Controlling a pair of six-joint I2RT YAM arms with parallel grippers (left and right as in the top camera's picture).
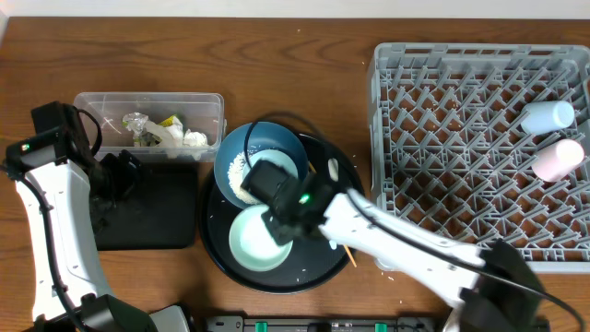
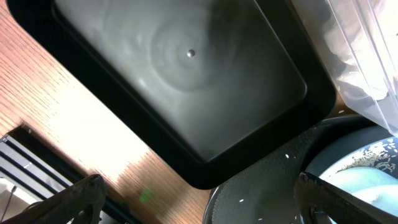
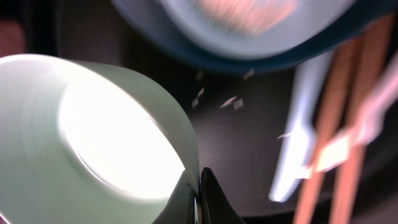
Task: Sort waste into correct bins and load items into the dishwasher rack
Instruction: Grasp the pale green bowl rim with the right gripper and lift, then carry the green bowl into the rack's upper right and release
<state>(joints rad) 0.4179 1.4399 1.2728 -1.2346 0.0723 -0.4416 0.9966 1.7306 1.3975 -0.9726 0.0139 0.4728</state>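
Observation:
My right gripper [image 1: 277, 224] [image 3: 199, 182] is shut on the rim of the pale-green bowl [image 1: 253, 243] [image 3: 93, 124], which is lifted above the round black tray [image 1: 219, 263]. Behind it is the dark-blue bowl [image 1: 263, 152] [image 3: 236, 37] with white rice [image 1: 241, 177] inside. Loose grains [image 3: 227, 101] lie on the tray. A white spoon [image 3: 298, 149] and wooden chopsticks [image 3: 329, 124] lie to the right. My left gripper [image 1: 120, 180] [image 2: 199, 186] hangs open over the shallow black rectangular tray [image 1: 161, 221] [image 2: 186, 74]. The clear tub [image 1: 83, 100] holds tissue and a packet [image 1: 171, 129].
The grey dishwasher rack [image 1: 380, 138] fills the right side, with a white cup [image 1: 547, 116] and a pink cup [image 1: 559, 159] lying at its far right. My right arm stretches across the front of the table. The clear tub and black tray sit close together.

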